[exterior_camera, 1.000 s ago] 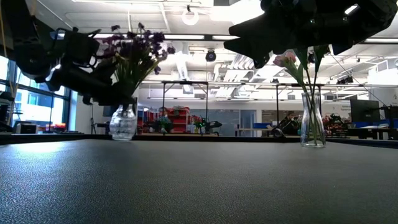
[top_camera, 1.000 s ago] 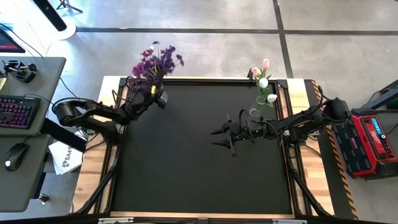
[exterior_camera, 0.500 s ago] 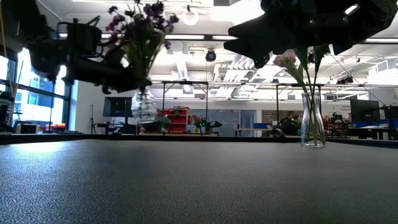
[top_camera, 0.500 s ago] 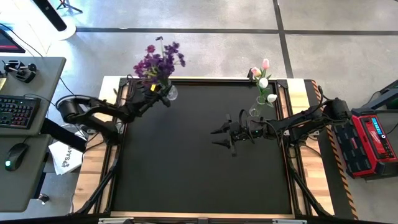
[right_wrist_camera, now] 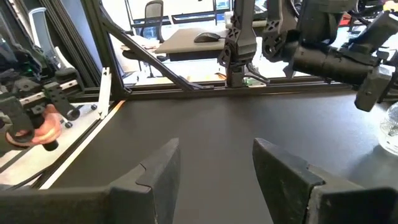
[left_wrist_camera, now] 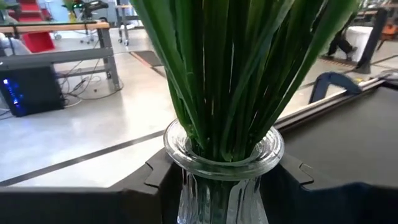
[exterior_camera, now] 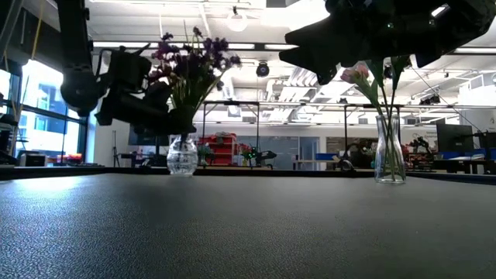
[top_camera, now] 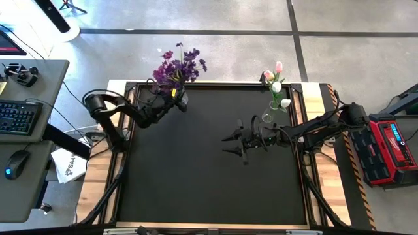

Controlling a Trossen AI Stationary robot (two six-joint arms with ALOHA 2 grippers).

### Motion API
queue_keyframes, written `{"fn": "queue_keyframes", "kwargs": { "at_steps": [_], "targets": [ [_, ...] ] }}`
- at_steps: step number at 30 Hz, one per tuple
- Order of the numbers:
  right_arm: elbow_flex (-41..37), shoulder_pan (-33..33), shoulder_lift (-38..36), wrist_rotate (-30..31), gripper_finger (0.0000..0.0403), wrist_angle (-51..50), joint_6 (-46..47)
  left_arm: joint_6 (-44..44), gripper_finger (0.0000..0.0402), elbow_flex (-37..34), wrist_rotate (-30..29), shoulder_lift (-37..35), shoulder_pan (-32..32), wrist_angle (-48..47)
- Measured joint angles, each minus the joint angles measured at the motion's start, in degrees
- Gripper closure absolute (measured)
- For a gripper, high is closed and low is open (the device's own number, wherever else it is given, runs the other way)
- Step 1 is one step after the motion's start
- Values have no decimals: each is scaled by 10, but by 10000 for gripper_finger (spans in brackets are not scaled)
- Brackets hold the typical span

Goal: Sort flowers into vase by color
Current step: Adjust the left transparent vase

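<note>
A clear glass vase (exterior_camera: 182, 157) full of purple flowers (top_camera: 177, 65) is at the table's far left, with my left gripper (top_camera: 174, 100) shut on it. In the left wrist view only its green stems (left_wrist_camera: 230, 74) and rim (left_wrist_camera: 224, 152) show. A second, slim glass vase (exterior_camera: 390, 151) stands on its base at the far right and holds pink and white tulip buds (top_camera: 275, 81). My right gripper (top_camera: 236, 141) hovers open above the mat just left of that vase, with nothing between its fingers (right_wrist_camera: 158, 171). My left gripper pinches the vase's neck (left_wrist_camera: 186, 194) just under the rim, one finger (left_wrist_camera: 146, 180) on each side. The fingers lie about level and come from the table's left side. The vase is upright, its base (exterior_camera: 182, 171) down at the tabletop; whether it rests there I cannot tell.
The black mat (top_camera: 209, 183) is bare across its middle and near half. A desk with a keyboard (top_camera: 16, 116) and a mouse (top_camera: 16, 163) stands off the left side, and a red case (top_camera: 390, 151) off the right. A hand (right_wrist_camera: 42, 127) shows beyond the table.
My left gripper has carried the purple-flower vase toward the table's right edge. The vase was lifted clear half a second ago and has since come back down to the tabletop, staying upright.
</note>
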Motion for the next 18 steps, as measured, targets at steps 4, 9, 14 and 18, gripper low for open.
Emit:
{"fn": "queue_keyframes", "kwargs": {
  "at_steps": [4, 9, 14, 18],
  "targets": [
    [0, 2, 0, 2, 218, 0, -2, 0, 247, 0, -2, 7, 0, 3],
    [0, 2, 0, 3, 218, 0, -2, 5, 235, 0, -2, 7, 0, -1],
    [0, 2, 0, 3, 218, 0, -2, 34, 216, 0, 6, 6, 1, -18],
    [0, 2, 0, 3, 218, 0, -2, 35, 185, 0, 17, 7, 2, -23]
  ]
}}
